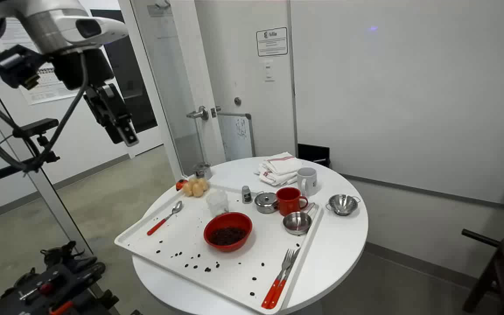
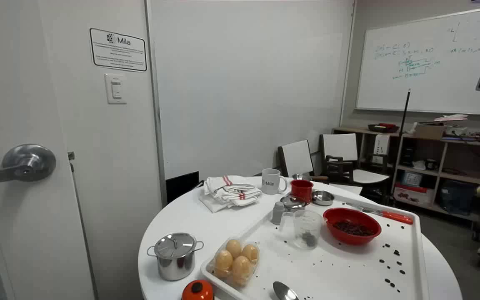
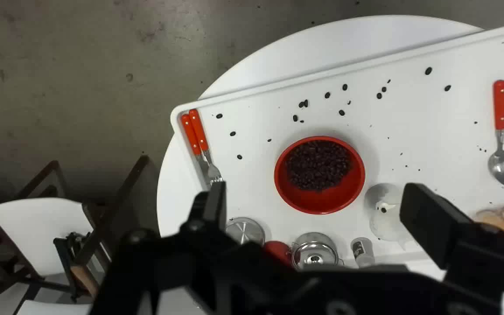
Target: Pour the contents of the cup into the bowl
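In the wrist view, the jaws stand wide apart, empty. The red bowl (image 3: 327, 199) with dark beans (image 3: 317, 164) is right of centre, the clear cup (image 3: 386, 225) to its lower right

Beans (image 3: 317, 164) in bowl (image 3: 322, 201), cup (image 2: 309, 226) beside it, on tray (image 3: 414, 131) between fork (image 3: 203, 142) and spoon (image 3: 500, 116).

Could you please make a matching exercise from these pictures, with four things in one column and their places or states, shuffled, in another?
1. red bowl
2. gripper
3. spoon
4. pale mug

A. beside the white towels
B. holds dark beans
C. lies red-handled on the tray
D. open, gripping nothing

Pairs: 1-B, 2-D, 3-C, 4-A
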You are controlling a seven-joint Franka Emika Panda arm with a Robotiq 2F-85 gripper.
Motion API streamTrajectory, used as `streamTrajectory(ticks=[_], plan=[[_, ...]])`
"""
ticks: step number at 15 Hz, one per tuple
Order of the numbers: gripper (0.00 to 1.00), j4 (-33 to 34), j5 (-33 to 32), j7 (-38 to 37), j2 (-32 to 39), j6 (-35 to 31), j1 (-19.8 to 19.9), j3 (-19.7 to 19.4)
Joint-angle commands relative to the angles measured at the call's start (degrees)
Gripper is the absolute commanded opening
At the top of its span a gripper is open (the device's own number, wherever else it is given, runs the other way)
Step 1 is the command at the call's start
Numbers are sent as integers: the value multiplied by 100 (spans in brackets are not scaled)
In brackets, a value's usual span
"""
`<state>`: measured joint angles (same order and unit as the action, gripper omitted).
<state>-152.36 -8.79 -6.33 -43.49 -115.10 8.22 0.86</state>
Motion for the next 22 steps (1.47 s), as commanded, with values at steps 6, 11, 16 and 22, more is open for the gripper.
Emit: streamTrajectory(ticks=[6,11,16,22], plan=[[100,248,60,-196,683,154,-109,72],[100,129,-16,-226,712,70,-116,46],[100,527,339,-1445,1181,501,-59,371],[100,1364,1209,-3209,2386,419,-127,732]])
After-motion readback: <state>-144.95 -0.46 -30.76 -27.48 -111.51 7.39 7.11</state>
